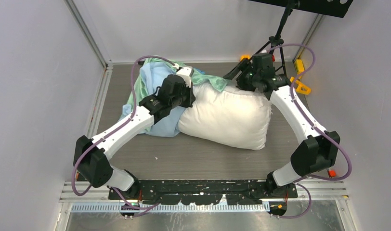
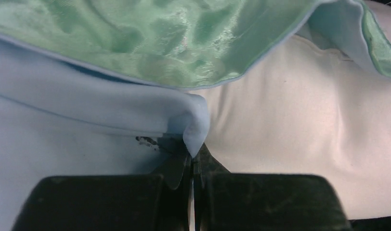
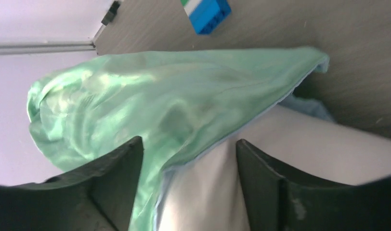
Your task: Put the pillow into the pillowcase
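No words, labels, brands, numbers or signs can be read in any of the three views.

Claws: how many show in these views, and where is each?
2. The left claw is shut on a fold of the pillowcase at the left end of the pillow. The right claw is open over the pillow's far edge and the pillowcase's green side.
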Robot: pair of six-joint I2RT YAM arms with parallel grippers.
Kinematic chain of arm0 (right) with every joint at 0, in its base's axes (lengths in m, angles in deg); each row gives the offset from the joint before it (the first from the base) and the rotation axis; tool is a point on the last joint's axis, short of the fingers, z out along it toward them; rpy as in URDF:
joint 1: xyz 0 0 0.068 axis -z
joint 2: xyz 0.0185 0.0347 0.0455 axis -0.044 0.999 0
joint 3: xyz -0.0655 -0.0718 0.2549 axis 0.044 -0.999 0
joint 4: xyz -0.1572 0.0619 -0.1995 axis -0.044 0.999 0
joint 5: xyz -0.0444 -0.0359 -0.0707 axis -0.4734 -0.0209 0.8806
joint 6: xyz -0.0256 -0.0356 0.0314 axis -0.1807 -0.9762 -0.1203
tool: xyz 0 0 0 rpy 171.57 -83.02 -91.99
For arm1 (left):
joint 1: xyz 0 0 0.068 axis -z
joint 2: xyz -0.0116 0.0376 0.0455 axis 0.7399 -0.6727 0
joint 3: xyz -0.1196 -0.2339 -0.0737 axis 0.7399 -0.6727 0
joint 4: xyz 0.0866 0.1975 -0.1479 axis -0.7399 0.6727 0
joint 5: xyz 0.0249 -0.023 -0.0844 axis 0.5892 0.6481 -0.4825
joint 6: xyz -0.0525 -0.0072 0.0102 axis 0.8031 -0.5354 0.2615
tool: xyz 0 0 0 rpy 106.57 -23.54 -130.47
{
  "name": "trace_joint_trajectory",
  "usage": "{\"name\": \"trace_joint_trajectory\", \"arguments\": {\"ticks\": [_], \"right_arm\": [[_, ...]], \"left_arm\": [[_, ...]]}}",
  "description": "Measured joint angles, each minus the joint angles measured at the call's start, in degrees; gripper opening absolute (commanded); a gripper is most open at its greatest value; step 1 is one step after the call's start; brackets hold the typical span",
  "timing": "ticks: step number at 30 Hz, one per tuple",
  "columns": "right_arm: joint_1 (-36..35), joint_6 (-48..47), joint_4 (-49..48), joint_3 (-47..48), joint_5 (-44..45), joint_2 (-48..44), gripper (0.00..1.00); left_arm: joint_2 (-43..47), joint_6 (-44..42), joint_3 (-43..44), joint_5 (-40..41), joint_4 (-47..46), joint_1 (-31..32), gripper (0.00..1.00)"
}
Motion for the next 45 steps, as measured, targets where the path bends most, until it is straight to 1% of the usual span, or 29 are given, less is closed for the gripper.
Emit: {"name": "trace_joint_trajectory", "arguments": {"ticks": [3, 6, 8, 10, 12, 14, 15, 17, 19, 22, 24, 25, 26, 27, 28, 29, 30, 33, 36, 41, 43, 45], "right_arm": [[0.0, -6.5, 4.8, 7.5, 3.2, 0.3, 0.83], [0.0, -13.2, 10.0, 16.4, 8.2, 0.2, 0.84], [0.0, -17.0, 12.4, 20.3, 11.2, -0.8, 0.84], [0.0, -20.4, 15.0, 22.7, 14.2, -2.5, 0.85], [-0.4, -23.5, 17.3, 23.0, 17.3, -5.4, 0.85], [-1.1, -25.5, 18.6, 21.6, 20.1, -8.2, 0.86], [-1.9, -26.3, 18.4, 19.1, 21.9, -10.5, 0.88], [-2.9, -27.2, 18.7, 14.0, 24.1, -14.0, 0.9], [-3.7, -27.7, 18.3, 6.6, 26.1, -16.8, 0.92], [-3.7, -28.1, 16.6, -2.6, 27.9, -16.6, 0.92], [-3.6, -28.2, 15.1, -6.8, 27.9, -12.9, 0.85], [-3.6, -28.2, 14.0, -8.2, 27.3, -10.4, 0.77], [-3.6, -28.2, 12.7, -9.1, 26.7, -8.0, 0.65], [-3.8, -28.2, 11.8, -9.3, 26.3, -6.5, 0.49], [-4.2, -27.9, 10.9, -9.2, 26.0, -5.2, 0.28], [-5.1, -27.2, 10.3, -8.7, 25.9, -4.3, 0.1], [-6.3, -27.4, 10.3, -8.1, 25.9, -4.2, 0.02], [-11.9, -25.5, 13.4, -3.3, 26.0, -4.2, 0.0], [-16.9, -22.8, 14.6, 0.7, 24.6, -5.7, 0.0], [-18.8, -18.4, 15.9, 1.1, 23.3, -10.5, 0.0], [-18.7, -16.9, 15.5, -0.9, 23.6, -11.5, 0.0], [-18.3, -15.5, 15.1, -4.4, 24.3, -12.2, 0.0]], "left_arm": [[-0.8, 3.6, 0.1, -2.6, -1.1, -2.9, 0.0], [-1.6, 6.4, 1.0, -5.0, -1.2, -5.2, 0.0], [-2.6, 7.2, 2.4, -5.6, -1.1, -6.2, 0.0], [-3.5, 7.6, 4.0, -5.9, -0.9, -6.6, 0.0], [-4.1, 7.8, 5.3, -5.9, -0.5, -6.7, 0.0], [-4.7, 7.8, 6.3, -5.9, -0.2, -6.8, 0.0], [-5.0, 7.8, 6.8, -6.0, 0.0, -6.8, 0.0], [-5.5, 7.8, 7.5, -6.2, 0.5, -6.8, 0.0], [-5.9, 7.8, 8.0, -6.6, 0.9, -6.8, 0.0], [-6.7, 7.8, 9.3, -7.2, 1.8, -6.8, 0.0], [-7.1, 8.0, 10.4, -8.1, 2.5, -6.9, 0.0], [-7.3, 8.1, 11.1, -8.8, 3.0, -6.9, 0.0], [-7.4, 8.4, 12.1, -9.7, 3.5, -6.8, 0.0], [-7.4, 8.5, 13.1, -10.4, 3.9, -6.7, 0.0], [-7.4, 8.6, 14.5, -10.9, 4.9, -6.4, 0.0], [-7.4, 8.6, 16.3, -11.0, 6.1, -5.9, 0.0], [-7.4, 8.5, 18.0, -11.0, 7.3, -5.2, 0.0], [-7.5, 8.5, 24.1, -11.0, 12.7, -2.9, 0.0], [-7.8, 8.7, 28.1, -10.7, 17.2, -2.3, 0.0], [-9.4, 10.8, 29.6, -10.7, 19.7, -2.7, 0.0], [-10.1, 11.3, 29.0, -11.0, 20.0, -2.6, 0.12], [-10.3, 11.6, 27.8, -11.5, 20.3, -2.6, 0.28]]}}
